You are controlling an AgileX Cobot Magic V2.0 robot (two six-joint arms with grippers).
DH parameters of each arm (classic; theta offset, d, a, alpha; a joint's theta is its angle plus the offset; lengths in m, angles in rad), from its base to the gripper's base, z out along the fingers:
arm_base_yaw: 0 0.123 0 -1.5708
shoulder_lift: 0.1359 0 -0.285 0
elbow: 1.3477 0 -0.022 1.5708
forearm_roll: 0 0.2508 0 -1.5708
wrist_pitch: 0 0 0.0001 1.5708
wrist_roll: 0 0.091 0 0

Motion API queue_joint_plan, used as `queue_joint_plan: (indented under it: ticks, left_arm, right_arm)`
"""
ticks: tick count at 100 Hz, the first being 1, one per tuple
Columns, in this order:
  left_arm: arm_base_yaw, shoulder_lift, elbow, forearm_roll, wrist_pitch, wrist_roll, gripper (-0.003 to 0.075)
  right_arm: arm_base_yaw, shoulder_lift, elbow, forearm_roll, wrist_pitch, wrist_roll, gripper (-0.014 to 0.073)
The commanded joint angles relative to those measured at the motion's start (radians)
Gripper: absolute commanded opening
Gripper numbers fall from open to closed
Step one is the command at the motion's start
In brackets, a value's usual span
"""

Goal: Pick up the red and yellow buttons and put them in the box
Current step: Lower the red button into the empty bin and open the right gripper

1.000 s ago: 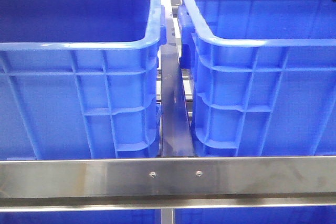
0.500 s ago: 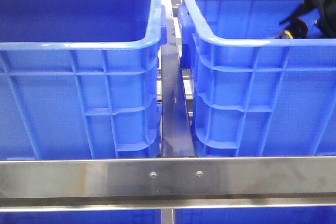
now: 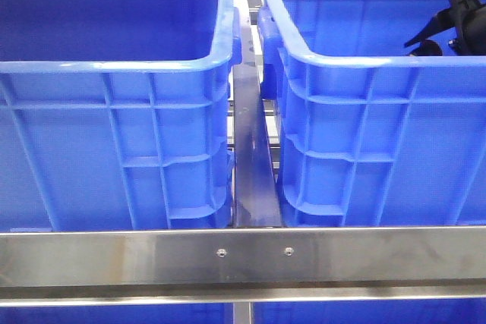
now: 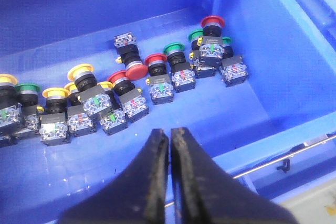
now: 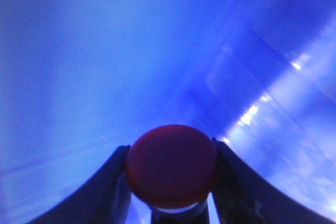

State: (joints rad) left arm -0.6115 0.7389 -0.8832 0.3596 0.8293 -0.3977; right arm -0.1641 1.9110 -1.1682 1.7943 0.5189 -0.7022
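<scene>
Red button (image 5: 171, 165) clamped between right fingers (image 5: 228, 182), inside right blue box (image 3: 364, 58). Left fingers (image 4: 157, 166) pressed together, empty, above red, yellow, green buttons (image 4: 126, 87) on bin floor (image 4: 220, 108).

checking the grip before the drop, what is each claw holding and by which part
The right claw holds a red round-capped push button, fingers at the sides of its cap. The left claw is closed on nothing.
</scene>
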Motion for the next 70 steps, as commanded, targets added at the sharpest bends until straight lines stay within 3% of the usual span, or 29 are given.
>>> queue_joint_plan:
  ticks: [1,56,70]
  left_arm:
    - [-0.008,-0.003,-0.027,0.021,-0.065,-0.001,-0.0019]
    - [-0.008,-0.003,-0.027,0.021,-0.065,-0.001,-0.0019]
    - [-0.008,-0.003,-0.027,0.021,-0.065,-0.001,-0.0019]
  right_arm:
    - [-0.006,-0.031,-0.048,0.053,0.051,0.018,0.0111]
    - [-0.006,0.056,-0.084,0.053,0.083,0.073,0.0112]
    - [-0.006,0.059,-0.084,0.053,0.084,0.073,0.0183]
